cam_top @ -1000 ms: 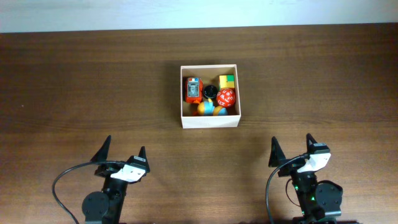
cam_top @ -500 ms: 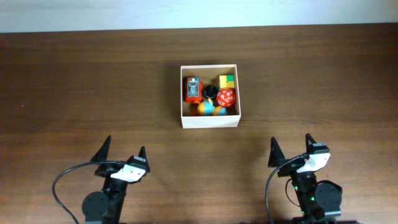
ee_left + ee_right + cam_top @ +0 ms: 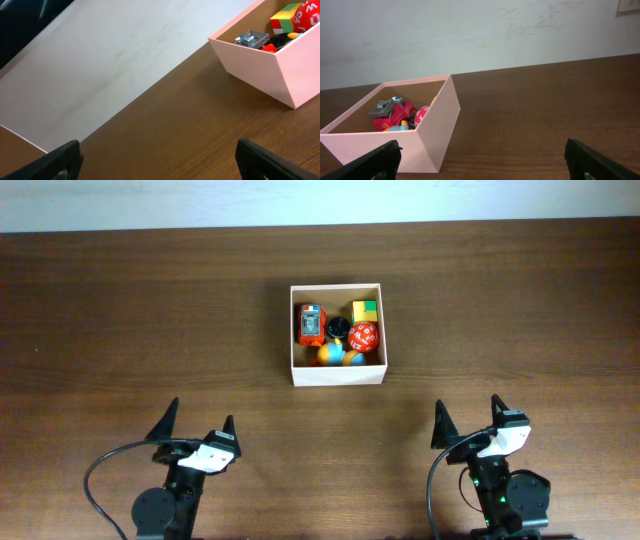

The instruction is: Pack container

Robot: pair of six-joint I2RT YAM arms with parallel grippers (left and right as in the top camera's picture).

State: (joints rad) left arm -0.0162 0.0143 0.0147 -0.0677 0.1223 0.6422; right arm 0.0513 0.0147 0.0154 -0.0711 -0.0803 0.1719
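The container [image 3: 336, 374] is a square white-walled box at the table's middle. It holds a red toy car [image 3: 310, 324], a yellow-green cube [image 3: 365, 311], a red ball [image 3: 363, 336], a black piece [image 3: 336, 329] and a blue-orange toy [image 3: 340, 357]. It shows in the left wrist view [image 3: 280, 70] at upper right and in the right wrist view [image 3: 427, 140] at lower left. My left gripper [image 3: 197, 423] is open and empty near the front edge, left. My right gripper [image 3: 467, 417] is open and empty near the front edge, right. Both are well apart from the container.
The dark wooden table [image 3: 130, 320] stretches around the container. A pale wall [image 3: 480, 30] runs behind its far edge. Black cables [image 3: 100, 480] loop beside each arm base.
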